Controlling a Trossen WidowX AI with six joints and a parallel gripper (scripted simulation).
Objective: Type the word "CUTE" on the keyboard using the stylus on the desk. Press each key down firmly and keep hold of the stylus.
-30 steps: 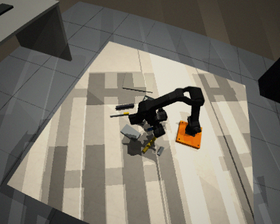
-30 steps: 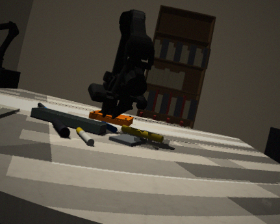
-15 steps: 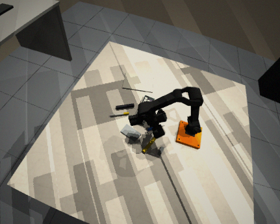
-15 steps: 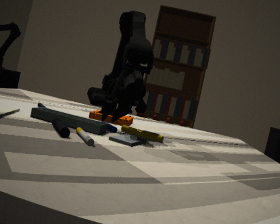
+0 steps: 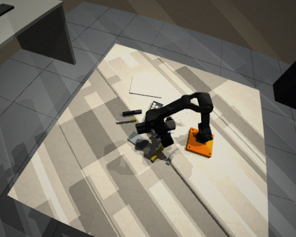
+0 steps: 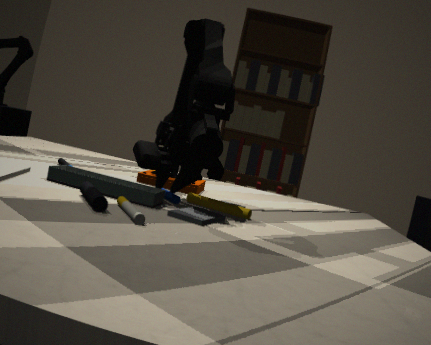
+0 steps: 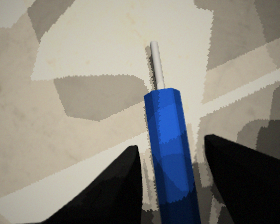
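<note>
A blue stylus (image 7: 170,130) (image 6: 171,196) with a thin grey tip lies on the desk under the arm. In the top view only small blue bits show beneath the arm. My gripper (image 7: 171,149) (image 6: 168,189) is open, with one black finger on each side of the stylus and a gap to each in the wrist view. The fingertips are low, close above the desk. The keyboard (image 5: 156,105) (image 6: 102,184) is a grey-green slab beside the stylus, mostly hidden by the arm in the top view. Its key letters cannot be read.
A black marker (image 5: 132,113) (image 6: 93,197) and a white pen with a yellow end (image 5: 126,121) (image 6: 131,210) lie near the keyboard. A grey slab (image 5: 137,140) (image 6: 192,214) and a yellow marker (image 5: 156,154) (image 6: 217,206) lie close by the gripper. The arm stands on an orange base (image 5: 197,149).
</note>
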